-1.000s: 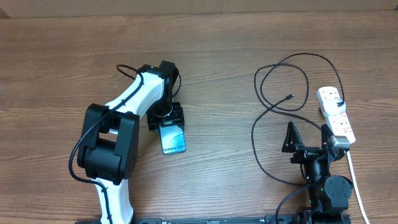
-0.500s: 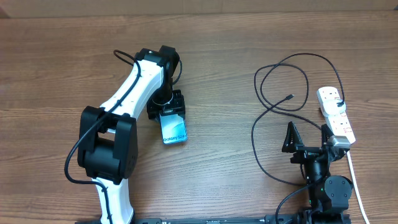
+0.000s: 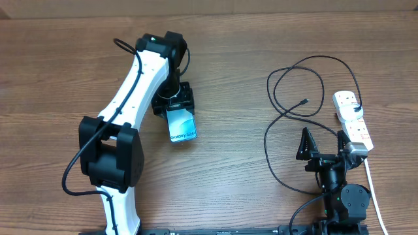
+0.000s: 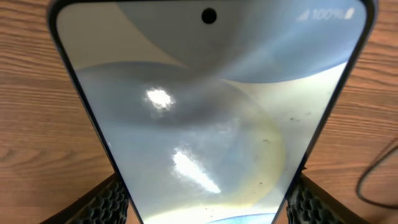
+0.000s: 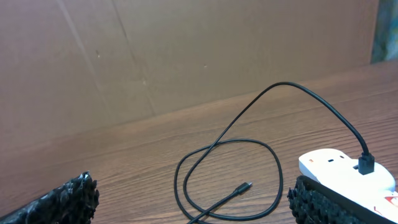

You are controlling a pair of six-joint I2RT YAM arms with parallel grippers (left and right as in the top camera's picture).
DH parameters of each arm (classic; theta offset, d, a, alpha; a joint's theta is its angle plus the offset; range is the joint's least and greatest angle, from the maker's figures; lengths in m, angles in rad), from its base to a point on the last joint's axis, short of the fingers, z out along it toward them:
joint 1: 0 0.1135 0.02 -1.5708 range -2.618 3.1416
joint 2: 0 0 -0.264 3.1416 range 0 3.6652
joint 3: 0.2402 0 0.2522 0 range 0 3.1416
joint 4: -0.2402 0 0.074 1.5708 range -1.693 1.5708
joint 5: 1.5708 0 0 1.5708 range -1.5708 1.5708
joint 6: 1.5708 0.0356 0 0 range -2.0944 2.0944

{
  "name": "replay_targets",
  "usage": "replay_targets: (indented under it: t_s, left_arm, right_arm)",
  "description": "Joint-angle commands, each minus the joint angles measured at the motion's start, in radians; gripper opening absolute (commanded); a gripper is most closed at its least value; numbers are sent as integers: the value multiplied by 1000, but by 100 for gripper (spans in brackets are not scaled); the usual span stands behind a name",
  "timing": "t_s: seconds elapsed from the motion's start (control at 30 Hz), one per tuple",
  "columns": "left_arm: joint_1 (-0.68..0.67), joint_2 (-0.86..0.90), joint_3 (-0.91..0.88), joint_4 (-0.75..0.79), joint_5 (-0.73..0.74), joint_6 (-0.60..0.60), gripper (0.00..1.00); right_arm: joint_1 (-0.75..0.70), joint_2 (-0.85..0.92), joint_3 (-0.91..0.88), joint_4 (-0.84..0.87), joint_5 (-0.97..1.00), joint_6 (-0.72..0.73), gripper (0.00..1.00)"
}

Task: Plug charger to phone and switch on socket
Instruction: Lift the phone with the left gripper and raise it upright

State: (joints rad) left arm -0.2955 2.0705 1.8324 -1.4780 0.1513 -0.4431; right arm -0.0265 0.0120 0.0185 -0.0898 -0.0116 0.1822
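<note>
My left gripper point(image 3: 173, 111) is shut on the phone point(image 3: 181, 125), gripping its two long edges at one end; its lit screen reads "Galaxy S24+". In the left wrist view the phone point(image 4: 205, 118) fills the frame between my pads point(image 4: 106, 205). The charger point(image 3: 287, 117), a thin black cable, loops on the table at right, its connector tip point(image 3: 305, 102) lying free. Its plug sits in the socket point(image 3: 353, 121), a white power strip at far right. My right gripper point(image 3: 322, 142) is open and empty, near the table's front edge beside the strip. The right wrist view shows the cable loop point(image 5: 230, 180), tip point(image 5: 245, 186) and strip point(image 5: 345, 171).
A brown cardboard wall point(image 5: 155, 56) stands behind the wooden table point(image 3: 228, 183). The strip's white cord point(image 3: 373, 189) runs toward the front edge at the right, beside my right arm.
My left gripper has carried the phone a little away from me, toward the back of the table, turning slightly. The right arm, cable and strip have not moved.
</note>
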Motion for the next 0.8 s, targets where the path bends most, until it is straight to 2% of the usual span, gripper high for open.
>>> replay_targets:
  t_s: [0.0,0.77]
  left_arm:
    - [22,2,58,-18,46,-6,56]
    - [35,2,82,-48,216,20,57]
  right_arm:
    - [-5,-9,-11,6,0,-8,100]
    - [-5,-9,-11,6,0,-8,100]
